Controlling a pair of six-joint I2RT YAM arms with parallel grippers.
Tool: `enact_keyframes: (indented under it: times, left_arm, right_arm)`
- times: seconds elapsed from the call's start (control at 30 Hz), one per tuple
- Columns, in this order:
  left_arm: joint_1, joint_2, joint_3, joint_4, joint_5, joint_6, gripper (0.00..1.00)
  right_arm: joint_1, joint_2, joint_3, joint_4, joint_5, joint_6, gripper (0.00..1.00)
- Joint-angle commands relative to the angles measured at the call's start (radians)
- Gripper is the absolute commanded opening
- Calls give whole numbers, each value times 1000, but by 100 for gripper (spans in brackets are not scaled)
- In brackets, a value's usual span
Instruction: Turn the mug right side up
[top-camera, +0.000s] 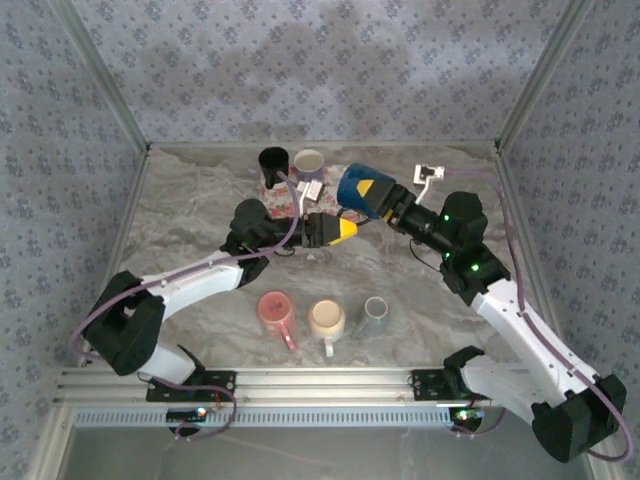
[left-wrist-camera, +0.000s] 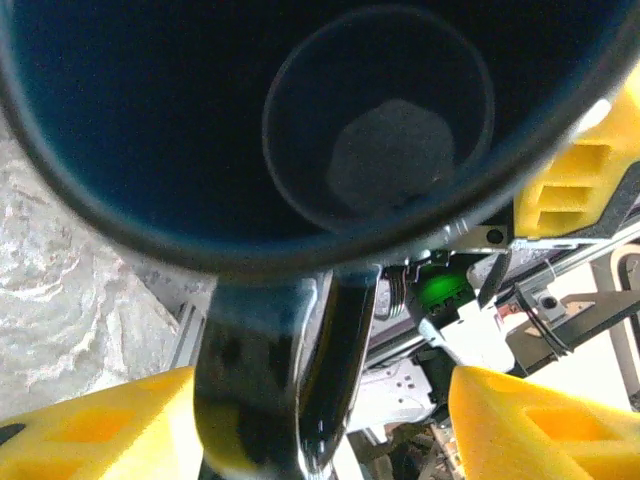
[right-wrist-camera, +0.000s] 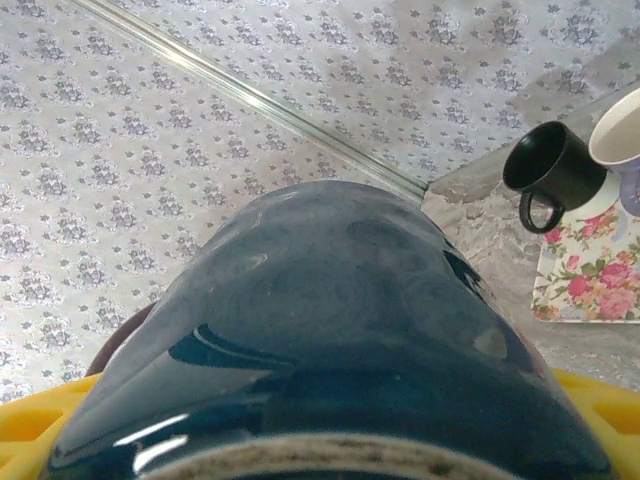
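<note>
The dark blue mug (top-camera: 352, 186) is in the air above the back middle of the tabletop (top-camera: 190, 225), lying on its side, not upright. The right claw (top-camera: 375, 195) is clenched on it: in the right wrist view its yellow fingers (right-wrist-camera: 40, 425) show at both lower corners with the mug's glossy wall bulging between them.

The mug's open mouth faces the left claw (top-camera: 345, 231), which sits just beside its rim. The left wrist camera looks straight into the dark inside of the mug. The handle (left-wrist-camera: 300, 380) hangs down from the rim between the two yellow fingers (left-wrist-camera: 110, 425). Those fingers are part open, one on each side of the handle, and the left claw is closing on it. Whether the handle touches the nearer finger is not clear.

Behind the blue mug, a black mug (top-camera: 273, 160) and a white mug (top-camera: 309, 162) stand upright side by side at the back of a flowered mat (top-camera: 284, 198). Nearer the arm bases, a pink mug (top-camera: 274, 310), a cream mug (top-camera: 327, 318) and a grey cup (top-camera: 376, 315) stand in a row on the tabletop, mouths up.
</note>
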Motion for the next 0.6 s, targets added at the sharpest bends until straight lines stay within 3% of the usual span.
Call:
enact_keyframes:
  times: [0.0, 0.2, 0.57]
  left_arm:
    - [0, 15, 36, 201, 6, -79, 58]
    - [0, 10, 42, 226, -7, -78, 31]
    - [11, 9, 15, 304, -23, -110, 32]
  right_arm:
    - [16, -17, 6, 147, -13, 30, 50]
    - [24, -20, -12, 171, -12, 42, 49]
    - [50, -17, -28, 189, -23, 54, 48]
